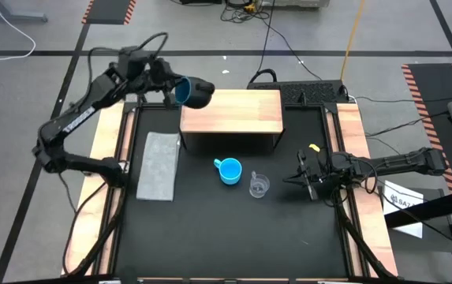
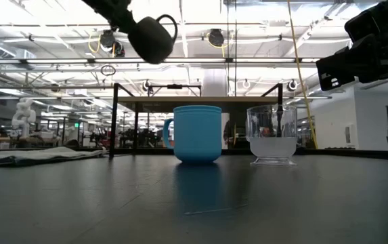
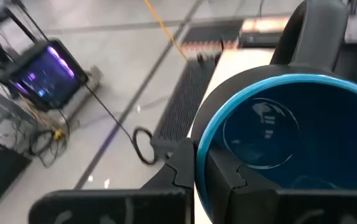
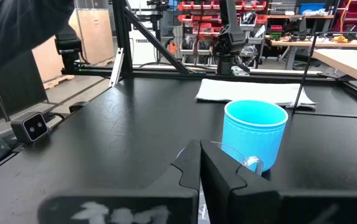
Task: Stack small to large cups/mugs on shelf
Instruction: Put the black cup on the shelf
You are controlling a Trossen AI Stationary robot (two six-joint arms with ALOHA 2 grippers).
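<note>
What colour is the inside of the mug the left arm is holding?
Bright blue, inside the dark navy mug; clearest in the left wrist view.

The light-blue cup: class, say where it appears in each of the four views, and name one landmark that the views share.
High view: the light-blue cup stands at the table's centre, in front of the shelf.
Low view: centre, left of the clear cup.
Left wrist view: not in it.
Right wrist view: right of centre, past the right gripper.
Shared landmark: the clear cup beside it.
</note>
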